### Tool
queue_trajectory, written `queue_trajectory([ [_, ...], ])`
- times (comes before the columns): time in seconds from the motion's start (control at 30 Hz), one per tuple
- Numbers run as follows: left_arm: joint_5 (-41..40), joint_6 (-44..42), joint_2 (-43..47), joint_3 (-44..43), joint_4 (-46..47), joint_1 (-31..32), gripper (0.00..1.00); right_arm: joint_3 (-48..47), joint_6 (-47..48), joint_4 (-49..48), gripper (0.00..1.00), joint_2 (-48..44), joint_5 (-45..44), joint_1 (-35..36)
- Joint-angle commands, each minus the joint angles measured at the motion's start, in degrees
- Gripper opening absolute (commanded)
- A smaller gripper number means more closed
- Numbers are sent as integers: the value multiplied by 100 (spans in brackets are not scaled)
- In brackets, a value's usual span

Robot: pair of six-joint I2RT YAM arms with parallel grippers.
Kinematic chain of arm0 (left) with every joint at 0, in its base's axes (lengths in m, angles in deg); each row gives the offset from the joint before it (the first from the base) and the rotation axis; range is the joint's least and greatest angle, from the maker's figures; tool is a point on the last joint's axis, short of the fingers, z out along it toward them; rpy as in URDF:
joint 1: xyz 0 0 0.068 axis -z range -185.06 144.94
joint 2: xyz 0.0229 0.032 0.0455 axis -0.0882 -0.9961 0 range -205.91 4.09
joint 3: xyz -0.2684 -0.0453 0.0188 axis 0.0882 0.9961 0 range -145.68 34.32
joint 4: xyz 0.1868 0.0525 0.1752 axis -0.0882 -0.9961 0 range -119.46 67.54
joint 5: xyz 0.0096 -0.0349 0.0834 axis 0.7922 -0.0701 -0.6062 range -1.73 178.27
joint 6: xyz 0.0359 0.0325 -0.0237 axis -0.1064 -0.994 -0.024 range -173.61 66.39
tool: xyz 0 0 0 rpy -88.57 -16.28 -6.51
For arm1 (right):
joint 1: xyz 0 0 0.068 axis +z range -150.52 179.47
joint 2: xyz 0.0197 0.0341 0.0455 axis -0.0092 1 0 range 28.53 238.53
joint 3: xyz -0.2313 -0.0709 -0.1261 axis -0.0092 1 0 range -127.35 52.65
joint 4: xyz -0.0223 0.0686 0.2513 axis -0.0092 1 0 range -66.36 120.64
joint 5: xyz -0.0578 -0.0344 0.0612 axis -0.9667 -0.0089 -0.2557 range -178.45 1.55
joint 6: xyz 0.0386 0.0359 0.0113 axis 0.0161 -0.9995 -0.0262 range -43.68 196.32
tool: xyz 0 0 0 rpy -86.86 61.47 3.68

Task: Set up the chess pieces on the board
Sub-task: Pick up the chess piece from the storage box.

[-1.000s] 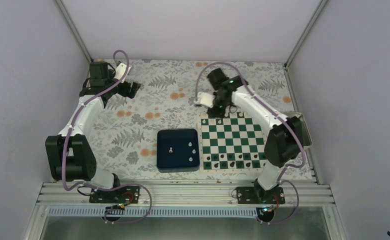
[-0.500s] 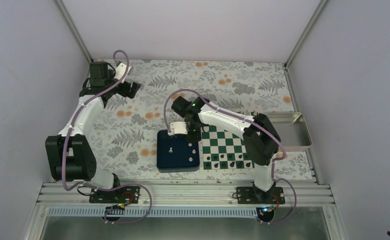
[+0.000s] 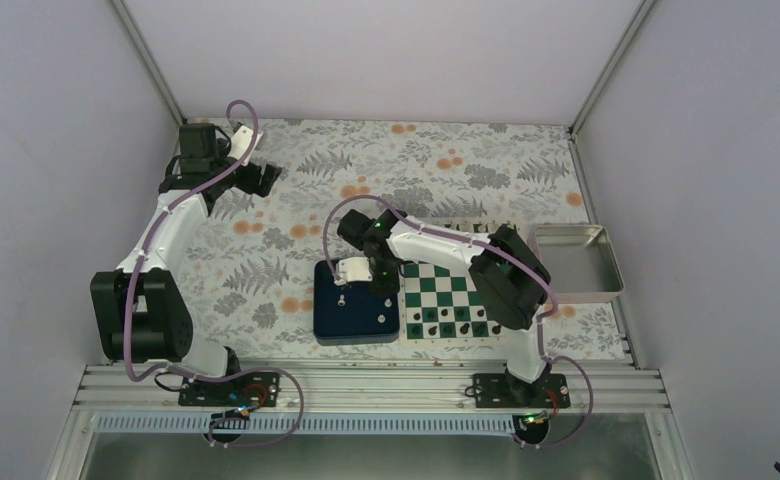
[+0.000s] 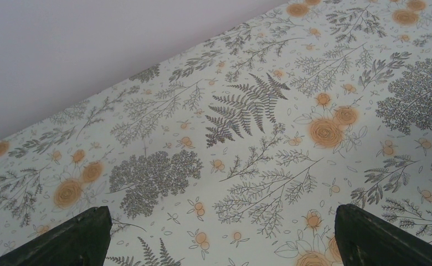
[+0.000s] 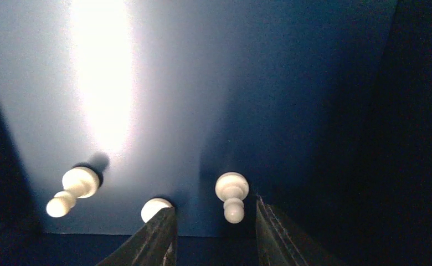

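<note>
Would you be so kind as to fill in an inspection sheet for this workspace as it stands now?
Surface: floral cloth, flat.
Job's things: board, partly under the right arm; four white pieces in the blue tray.
Clutter: metal tray right of the board; black pieces on the board's near rows.
Claws: left claw open over bare cloth; right claw open, low in the blue tray, one white piece just ahead of its gap.
Cables: purple cables looped along both arms; no snag seen.
Surroundings: pale walls; metal rail at the near edge.
</note>
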Motion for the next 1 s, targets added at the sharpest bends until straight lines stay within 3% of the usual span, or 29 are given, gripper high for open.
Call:
queue_trajectory([
  [0.0, 131, -77, 107, 9, -9, -24, 100, 130, -81, -195, 39, 155, -156, 39],
  [0.3, 117, -77, 118, 9, -18, -23, 100, 149, -11, -310, 35, 287, -116, 27],
  [0.43, 107, -77, 112, 8, -7, -24, 100, 114, -25, -329, 12, 267, -137, 31],
  [0.5, 116, -77, 103, 0, -18, -23, 100, 86, -38, -288, 5, 208, -179, 23],
  [0.8, 128, -77, 86, -23, -20, -24, 100, -652, -54, 306, 4, -556, -141, -203],
  [0.97, 133, -76, 82, -27, -31, -24, 100, -1218, 62, 782, 4, -1097, -109, -1121],
])
